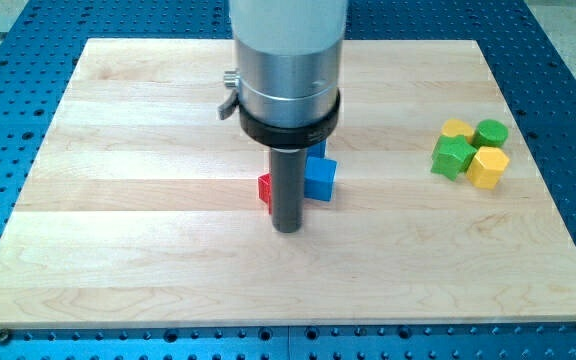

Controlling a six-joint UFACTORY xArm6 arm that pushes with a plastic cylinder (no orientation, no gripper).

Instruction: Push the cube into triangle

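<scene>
- Blue cube (pixel 320 178): a solid blue block near the middle of the wooden board (pixel 148 220), just right of the rod. Its front face and part of its top show; its left side is hidden behind the rod, so its full outline cannot be made out
- Red block (pixel 265 188): only a small red sliver shows at the rod's left edge, level with the blue cube. Its shape cannot be told, so whether it is the triangle cannot be confirmed. Whether it touches the blue cube is hidden by the rod
- My tip (pixel 286 229): the dark rod hangs from a silver cylinder with a black collar and ends on the board just toward the view's bottom of both blocks, standing in front of the gap between them. The arm carries no jaws; the rod holds nothing, and contact with either block cannot be told
- Far group at the view's right, well apart from the cube: a yellow block (pixel 456 129), a green cylinder (pixel 491 132), a green block (pixel 453 157) and a yellow block with angled sides (pixel 488 167), packed closely together
- Blue perforated table (pixel 8 120): surrounds the board on all sides
</scene>
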